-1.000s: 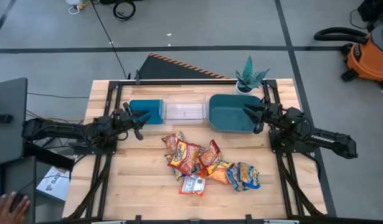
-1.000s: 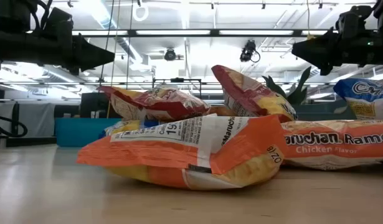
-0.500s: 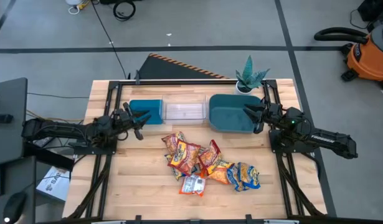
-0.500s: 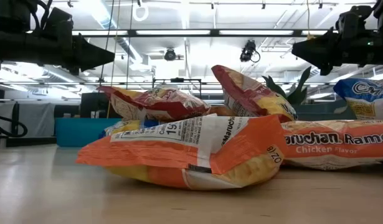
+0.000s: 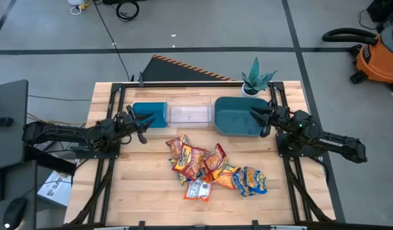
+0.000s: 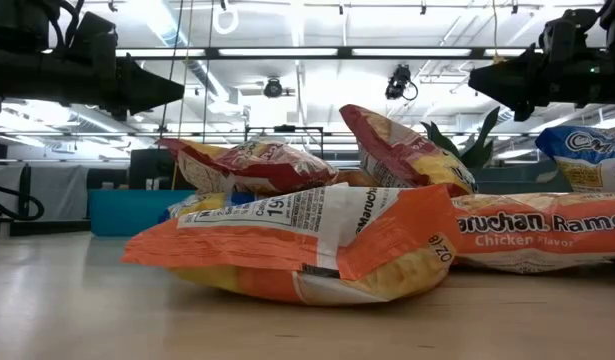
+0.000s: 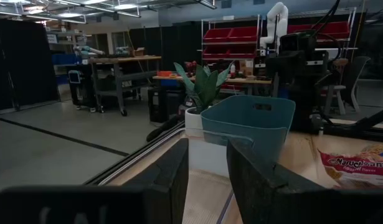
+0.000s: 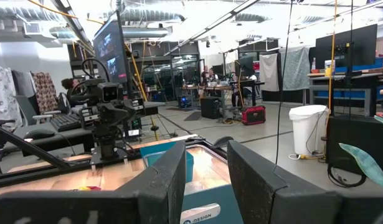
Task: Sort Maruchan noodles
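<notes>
The Maruchan noodles [image 5: 212, 169] lie in a loose heap on the wooden table's middle, some packets resting on others: red-orange ones [image 5: 190, 160], a yellow-and-blue one [image 5: 250, 181] and a silvery-white one [image 5: 197, 190]. In the low view an orange packet [image 6: 297, 245] lies in front. My left gripper [image 5: 145, 121] hovers open at the table's left, in front of the small teal bin [image 5: 150, 115]. My right gripper [image 5: 255, 118] hovers open over the large teal bin [image 5: 238, 116]. Both wrist views show nothing between the fingers of my left gripper [image 7: 207, 180] or my right gripper [image 8: 207, 180].
A clear bin [image 5: 190, 115] stands between the two teal bins along the far side. A potted plant [image 5: 257, 80] stands at the far right corner. Bare wood shows left of the heap and along the near edge [image 5: 138, 191].
Neither arm nor any packet has moved. A person's hand beside the table at the near left has drawn out of view.
</notes>
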Robot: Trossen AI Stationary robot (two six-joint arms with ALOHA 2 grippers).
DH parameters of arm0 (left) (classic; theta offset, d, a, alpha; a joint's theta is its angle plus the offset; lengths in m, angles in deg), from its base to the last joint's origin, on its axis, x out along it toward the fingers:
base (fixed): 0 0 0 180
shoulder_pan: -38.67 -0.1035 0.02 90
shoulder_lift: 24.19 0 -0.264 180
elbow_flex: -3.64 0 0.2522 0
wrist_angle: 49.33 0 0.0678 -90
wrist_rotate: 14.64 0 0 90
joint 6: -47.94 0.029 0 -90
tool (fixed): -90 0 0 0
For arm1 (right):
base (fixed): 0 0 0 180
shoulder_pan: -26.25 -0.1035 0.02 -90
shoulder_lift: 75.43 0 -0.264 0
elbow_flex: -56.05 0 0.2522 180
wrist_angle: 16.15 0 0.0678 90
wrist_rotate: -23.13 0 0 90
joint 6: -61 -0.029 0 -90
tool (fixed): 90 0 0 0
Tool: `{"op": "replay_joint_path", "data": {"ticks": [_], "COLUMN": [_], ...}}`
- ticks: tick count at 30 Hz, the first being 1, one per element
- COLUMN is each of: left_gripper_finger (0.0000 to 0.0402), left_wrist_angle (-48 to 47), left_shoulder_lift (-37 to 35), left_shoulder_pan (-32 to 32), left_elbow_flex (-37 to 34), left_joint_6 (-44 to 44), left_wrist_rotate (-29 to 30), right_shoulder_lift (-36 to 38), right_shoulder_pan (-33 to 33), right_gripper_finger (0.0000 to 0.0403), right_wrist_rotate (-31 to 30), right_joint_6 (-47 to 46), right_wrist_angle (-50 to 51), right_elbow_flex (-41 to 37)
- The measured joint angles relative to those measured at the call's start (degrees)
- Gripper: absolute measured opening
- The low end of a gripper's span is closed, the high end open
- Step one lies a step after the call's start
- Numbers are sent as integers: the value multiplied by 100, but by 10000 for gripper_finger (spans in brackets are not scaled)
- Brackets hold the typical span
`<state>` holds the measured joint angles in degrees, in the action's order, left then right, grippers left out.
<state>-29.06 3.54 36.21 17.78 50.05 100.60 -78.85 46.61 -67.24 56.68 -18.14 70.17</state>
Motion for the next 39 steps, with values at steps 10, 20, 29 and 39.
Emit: {"op": "replay_joint_path", "data": {"ticks": [10,20,29,39], "left_gripper_finger": [115,115,115,115], "left_wrist_angle": [-2,86,180,-6], "left_shoulder_lift": [2,-1,-1,2], "left_shoulder_pan": [2,8,10,6], "left_elbow_flex": [0,0,0,0], "left_joint_6": [1,-1236,-3688,-2209], "left_wrist_rotate": [0,-1,-2,152], "right_shoulder_lift": [-1,-1,1,-1296], "right_shoulder_pan": [-2,-2,-2,3], "right_gripper_finger": [124,124,124,124], "right_wrist_rotate": [1,449,1295,2057], "right_joint_6": [0,-1441,-3369,-1890], "right_wrist_angle": [1,-401,-422,1635], "right_elbow_flex": [0,0,0,1239]}}
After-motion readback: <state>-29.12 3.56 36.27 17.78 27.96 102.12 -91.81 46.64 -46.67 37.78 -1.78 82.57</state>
